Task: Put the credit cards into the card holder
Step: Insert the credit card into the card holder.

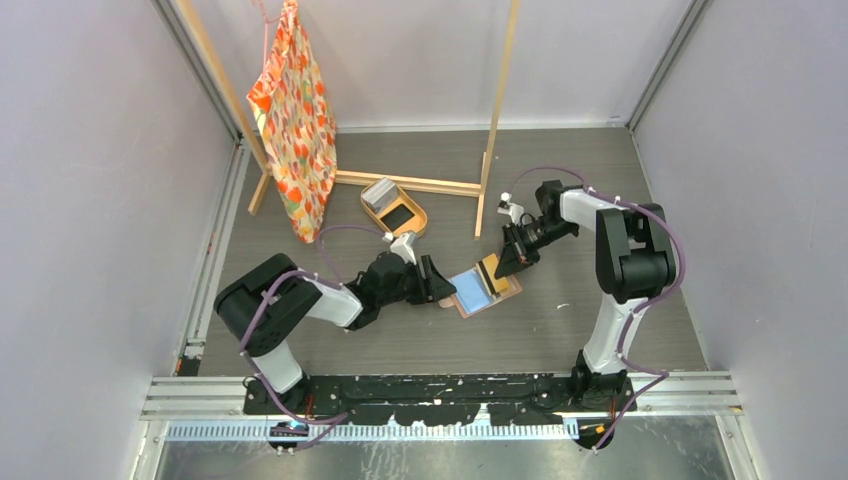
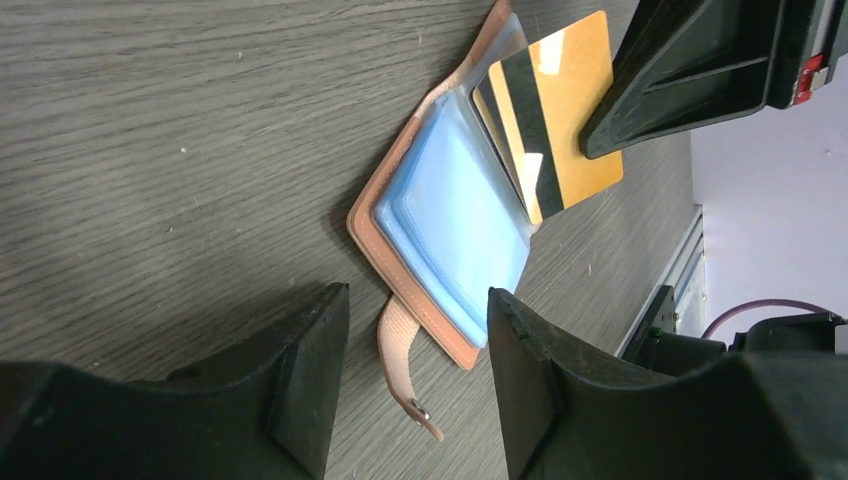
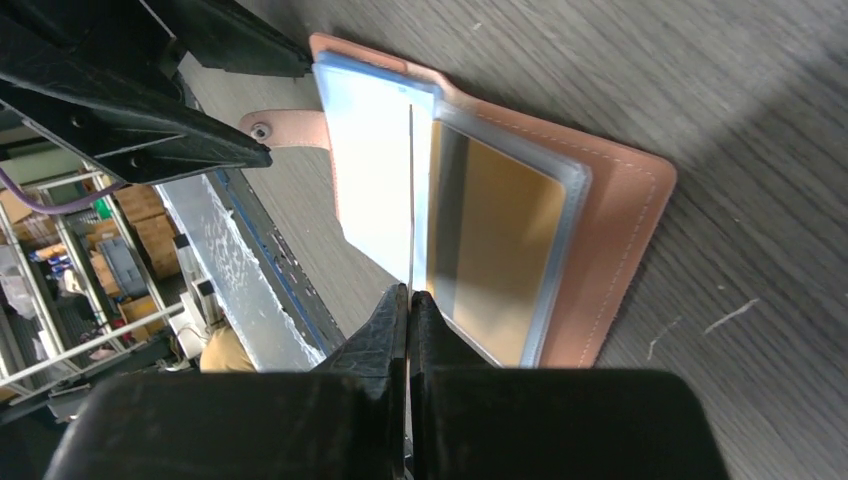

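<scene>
The biggest worry: the card holder [image 1: 470,295], in the middle of the top view, could slide or flip shut, because the left gripper [image 2: 415,390] sits half open by its snap tab [image 2: 402,355] and holds nothing. A smaller worry: the gold card [image 2: 565,110], pinched in the right gripper [image 3: 409,300], could miss the shiny pocket [image 3: 490,250] and bend. The tray [image 1: 421,222], above the middle, holds a grey card [image 1: 378,190] and a dark card [image 1: 398,215]. The card holder lies open; I cannot tell what is inside.
</scene>
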### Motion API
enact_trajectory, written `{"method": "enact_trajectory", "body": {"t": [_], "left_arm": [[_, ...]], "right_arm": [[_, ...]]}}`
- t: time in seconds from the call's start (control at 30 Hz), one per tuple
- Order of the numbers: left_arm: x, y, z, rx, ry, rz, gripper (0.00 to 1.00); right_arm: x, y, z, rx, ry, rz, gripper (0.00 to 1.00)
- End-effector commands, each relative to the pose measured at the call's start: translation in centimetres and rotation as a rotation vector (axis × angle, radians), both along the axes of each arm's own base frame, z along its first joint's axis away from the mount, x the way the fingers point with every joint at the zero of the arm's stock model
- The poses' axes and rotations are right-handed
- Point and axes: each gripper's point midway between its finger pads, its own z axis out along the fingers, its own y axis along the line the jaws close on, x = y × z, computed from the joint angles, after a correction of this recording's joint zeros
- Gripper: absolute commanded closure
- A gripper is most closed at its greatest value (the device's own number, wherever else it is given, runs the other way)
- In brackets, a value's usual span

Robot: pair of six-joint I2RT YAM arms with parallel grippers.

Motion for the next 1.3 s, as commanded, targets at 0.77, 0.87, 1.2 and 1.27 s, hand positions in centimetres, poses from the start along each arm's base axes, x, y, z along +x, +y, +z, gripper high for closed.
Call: {"method": "enact_trajectory", "body": {"t": [0.77, 0.87, 1.2, 1.27], "left_arm": [[1.0, -1.6, -0.2, 0.013, 0.044, -0.004, 0.65], [1.0, -1.5, -0.2, 0.020, 0.044, 0.001, 0.65], [1.2, -1.1, 1.4, -0.006, -0.036, 0.004, 0.65], [1.3, -0.8, 2.2, -0.016, -0.073, 0.011, 0.65]], "right_arm": [[-0.2, 0.8, -1.0, -0.003, 0.065, 0.055, 0.98], [-0.3, 0.6, -1.1, -0.015, 0.074, 0.057, 0.98], [-0.9, 0.0, -1.1, -0.048, 0.099, 0.082, 0.98], [-0.9, -0.1, -1.1, -0.054, 0.105, 0.082, 0.98]]}}
